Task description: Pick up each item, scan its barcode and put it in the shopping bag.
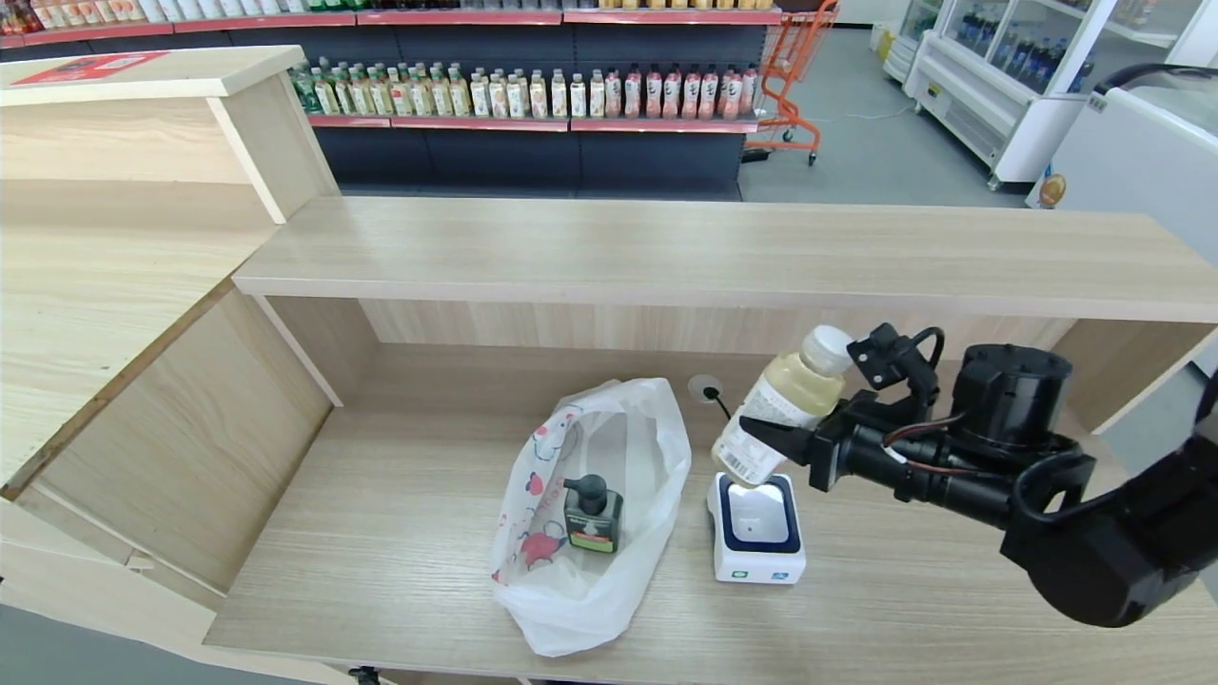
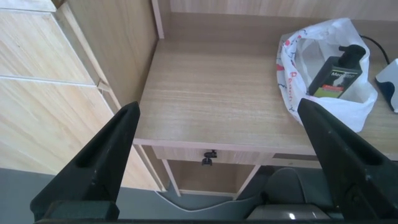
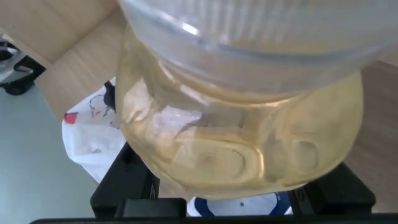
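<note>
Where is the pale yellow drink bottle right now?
In the head view the bottle is on the robot's right, held tilted in the right gripper just above the white scanner, with the shopping bag on the scanner's other side.

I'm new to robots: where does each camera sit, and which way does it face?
Head view: on head, facing down at counter, shopping bag, scanner; right gripper grips a drink bottle.
Left wrist view: on left wrist, facing the counter's edge past the open left gripper.
Right wrist view: on right wrist, facing the gripped drink bottle.
Head and left wrist views share the shopping bag.
</note>
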